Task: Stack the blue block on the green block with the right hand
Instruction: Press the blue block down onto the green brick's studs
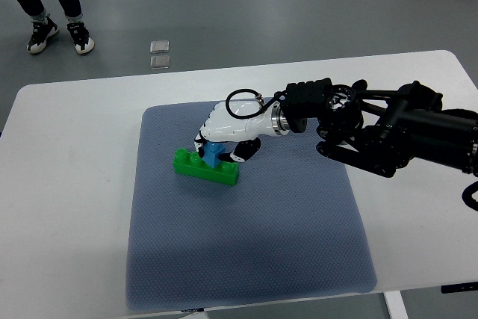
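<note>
Right hand point(228, 134) grips blue block point(213, 155) sitting on green block point(206, 167), on the mat point(246, 244) near its far-left corner.

Bright, even overhead light; sharp focus throughout. Soft shadow pools just beneath the right hand's fingers point(216, 138); mild glare on the white table point(67, 184).

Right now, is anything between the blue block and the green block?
Nothing shows: in the top view the blue block, in the right hand, sits directly on the green block.
</note>
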